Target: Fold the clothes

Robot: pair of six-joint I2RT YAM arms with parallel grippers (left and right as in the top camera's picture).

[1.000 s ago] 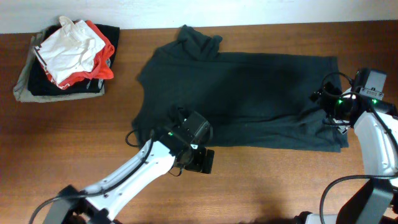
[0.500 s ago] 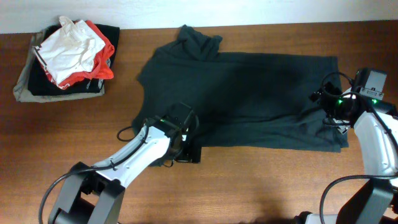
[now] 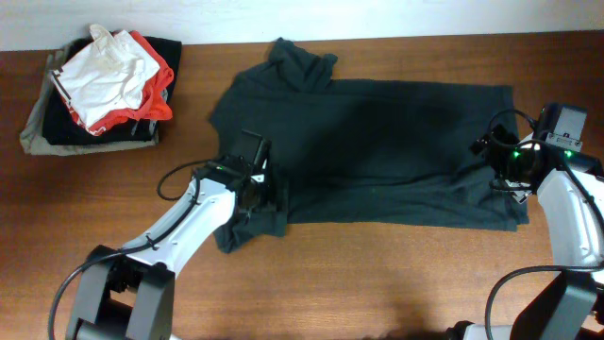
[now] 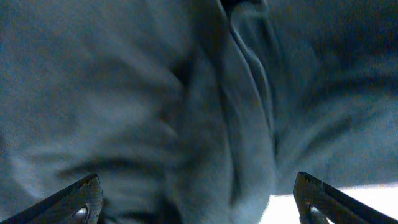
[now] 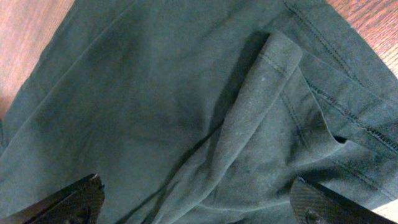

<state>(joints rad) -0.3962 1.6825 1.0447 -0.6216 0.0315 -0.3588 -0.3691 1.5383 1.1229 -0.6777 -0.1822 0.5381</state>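
Dark T-shirt (image 3: 377,142) is laid mostly flat, rumpled at both ends, no neat fold made yet; left gripper (image 4: 199,205) and right gripper (image 5: 199,202) are spread open, empty.

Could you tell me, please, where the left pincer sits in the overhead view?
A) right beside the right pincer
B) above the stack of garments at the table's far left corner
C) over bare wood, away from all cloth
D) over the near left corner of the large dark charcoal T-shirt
D: the left pincer is over the near left corner of the large dark charcoal T-shirt, and dark cloth fills its wrist view.
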